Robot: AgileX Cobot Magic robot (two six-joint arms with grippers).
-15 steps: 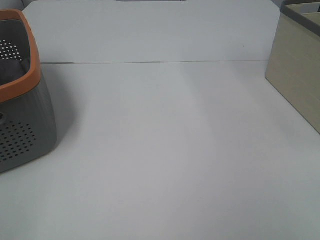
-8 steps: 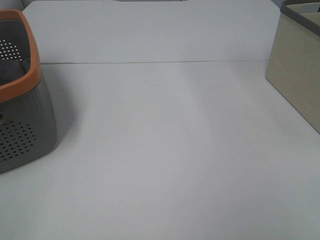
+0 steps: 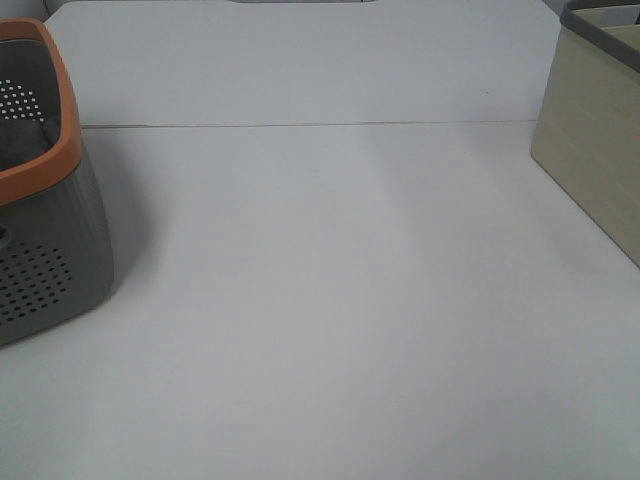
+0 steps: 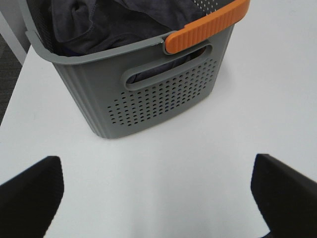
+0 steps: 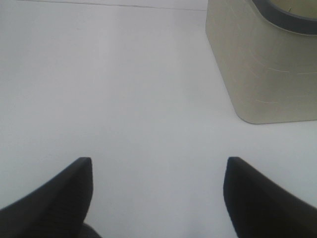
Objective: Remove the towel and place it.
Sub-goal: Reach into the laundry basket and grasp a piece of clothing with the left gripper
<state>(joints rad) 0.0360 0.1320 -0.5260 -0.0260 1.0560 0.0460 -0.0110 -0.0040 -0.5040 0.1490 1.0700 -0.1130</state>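
Towel (image 4: 116, 22) inside grey basket (image 4: 163, 101)

Soft, even light here, and everything a touch hazy.
The white table (image 3: 330, 300) looks washed out and slightly grainy, with no hard glare. The basket (image 3: 60, 250) casts only a faint, diffuse shadow to its right in the high view. Both wrist views are sharper mid-frame, while the left gripper's fingers (image 4: 29, 193) and the right gripper's fingers (image 5: 54, 198) show as out-of-focus black blurs.
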